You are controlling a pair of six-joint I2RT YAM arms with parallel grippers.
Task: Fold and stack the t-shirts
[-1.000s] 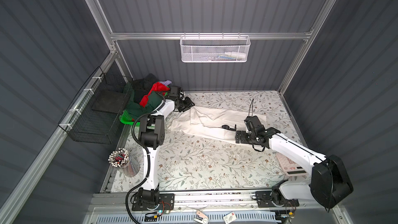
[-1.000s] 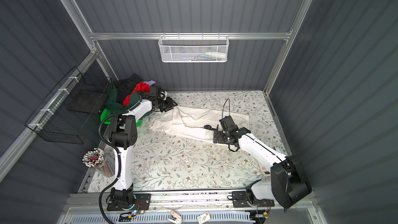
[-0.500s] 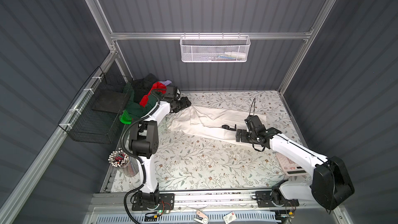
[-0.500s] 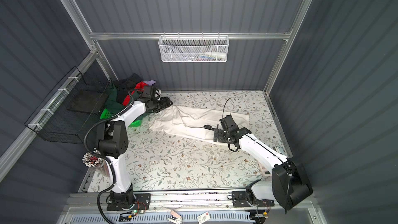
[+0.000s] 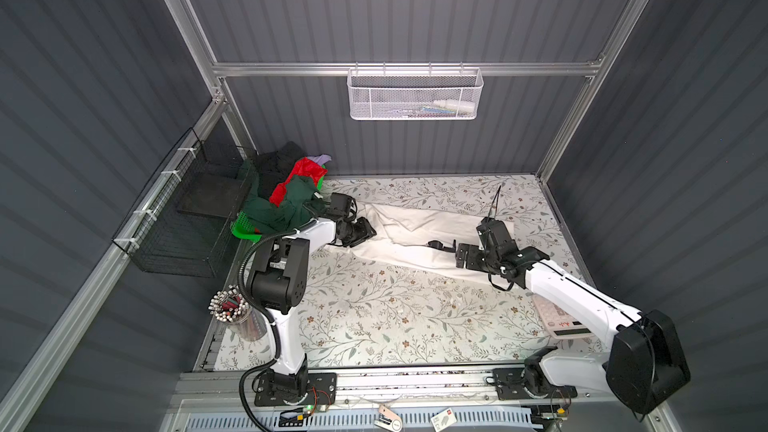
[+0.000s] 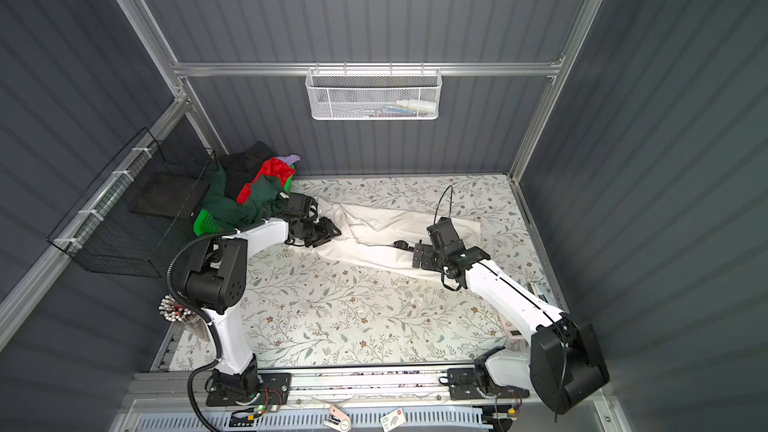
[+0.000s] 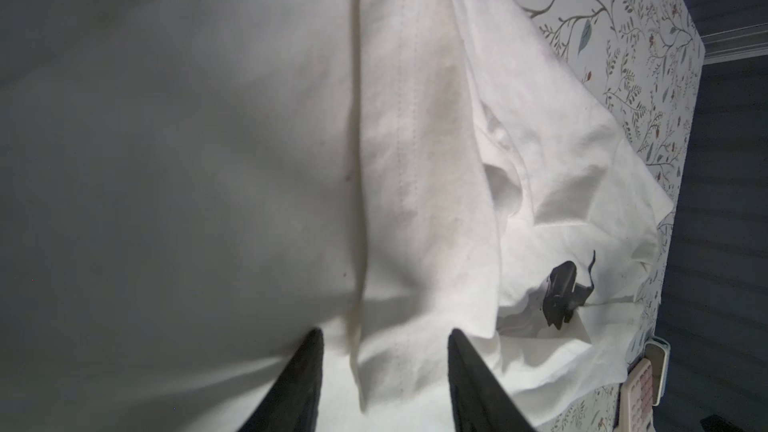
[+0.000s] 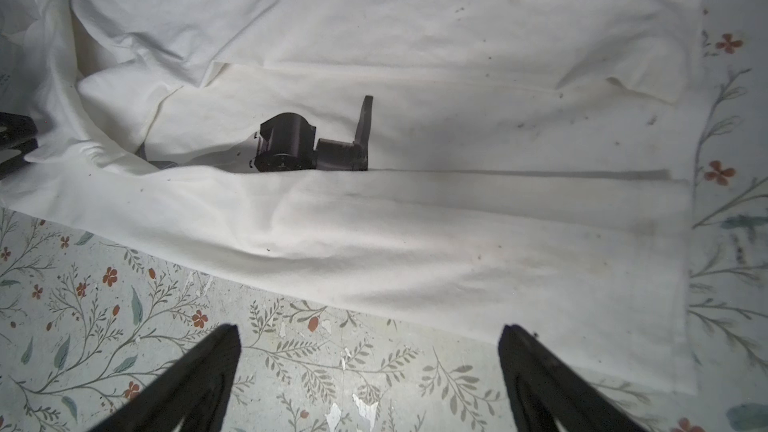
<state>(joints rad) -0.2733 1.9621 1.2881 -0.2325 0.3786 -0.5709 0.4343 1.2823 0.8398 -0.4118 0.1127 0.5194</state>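
The cream-white t-shirt (image 5: pixel 415 228) (image 6: pixel 374 230) lies stretched across the back of the table, creased, with a bit of its black print (image 8: pixel 307 147) (image 7: pixel 561 297) showing at a fold. My left gripper (image 5: pixel 365 231) (image 6: pixel 330 231) (image 7: pixel 384 332) rests low on the shirt's left end. Its jaws stand partly apart, open, with a loose ridge of cloth between them. My right gripper (image 5: pixel 457 258) (image 6: pixel 415 260) (image 8: pixel 370 330) hovers wide open at the shirt's front hem, over the bare mat, holding nothing. Dark green (image 5: pixel 286 205), red (image 5: pixel 299 174), black (image 5: pixel 274 160) and lavender (image 5: pixel 320 158) t-shirts are piled at the back left.
The pile sits in a green plastic basket (image 5: pixel 245 226). A black wire basket (image 5: pixel 183 218) hangs on the left wall and a white mesh basket (image 5: pixel 415 93) on the back wall. A cup of pens (image 5: pixel 232 313) stands front left. A calculator (image 5: pixel 557 322) lies under my right arm.
My left gripper has come away from the pile and moved forward onto the shirt's left end; its elbow swung out left and forward. The right arm has hardly moved.
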